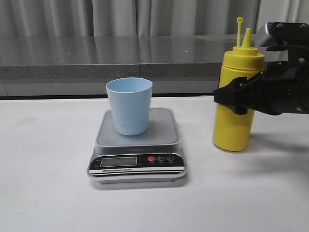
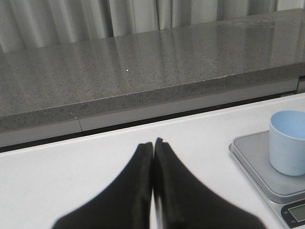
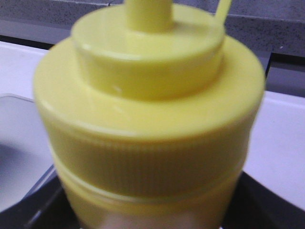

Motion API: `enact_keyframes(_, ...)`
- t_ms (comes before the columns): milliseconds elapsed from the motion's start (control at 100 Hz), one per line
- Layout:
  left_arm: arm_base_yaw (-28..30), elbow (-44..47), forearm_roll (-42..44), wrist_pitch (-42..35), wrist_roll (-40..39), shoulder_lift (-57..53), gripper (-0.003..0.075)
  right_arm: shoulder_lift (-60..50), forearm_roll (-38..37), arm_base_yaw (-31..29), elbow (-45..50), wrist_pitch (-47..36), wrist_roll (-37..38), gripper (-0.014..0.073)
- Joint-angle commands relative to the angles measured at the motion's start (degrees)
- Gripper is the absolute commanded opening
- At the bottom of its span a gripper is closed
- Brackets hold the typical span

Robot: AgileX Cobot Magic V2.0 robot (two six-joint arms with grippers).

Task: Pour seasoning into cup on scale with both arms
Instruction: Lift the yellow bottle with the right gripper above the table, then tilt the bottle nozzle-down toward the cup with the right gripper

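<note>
Where white table (image 1: 43, 193) meets grey stone ledge (image 1: 72, 58), pale curtains (image 1: 120, 17) are hung behind. Cup (image 1: 129, 106) is stood on scale (image 1: 137, 150), mid-table. Seasoning (image 1: 235, 96) is clamped upright by right gripper (image 1: 231, 96), beside scale. Left gripper (image 2: 153, 152) fingers are pressed together, empty.

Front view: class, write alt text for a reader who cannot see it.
A black right gripper clasps an upright yellow seasoning bottle on a white table. To its left, a pale blue cup stands on a silver-grey scale.

white table (image 1: 48, 193), scale (image 1: 137, 164), seasoning btl (image 1: 236, 96)
</note>
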Motion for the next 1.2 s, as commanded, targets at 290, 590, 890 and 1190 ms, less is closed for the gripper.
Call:
enact_keyframes(290,0.1,-1.5,0.0,-5.1,-0.2,0.4,-0.0018,-3.1,-4.4,0.0,-1.4,-11.1,-0.6,0.0123)
enact_keyframes(590,0.1,-1.5,0.0,-5.1,-0.2,0.4,-0.0018,-12.9,-15.2,0.2,-7.8,11.3,-0.6,0.012)
enact_keyframes(890,0.1,-1.5,0.0,-5.1,-0.2,0.4,-0.0018,-17.2,-29.4,7.0,-21.4,44.6,-0.6,0.012)
enact_keyframes(1190,0.1,-1.5,0.0,-5.1,-0.2,0.4,-0.0018,-15.2,-39.8,15.3,-29.6,60.7,-0.6,0.012)
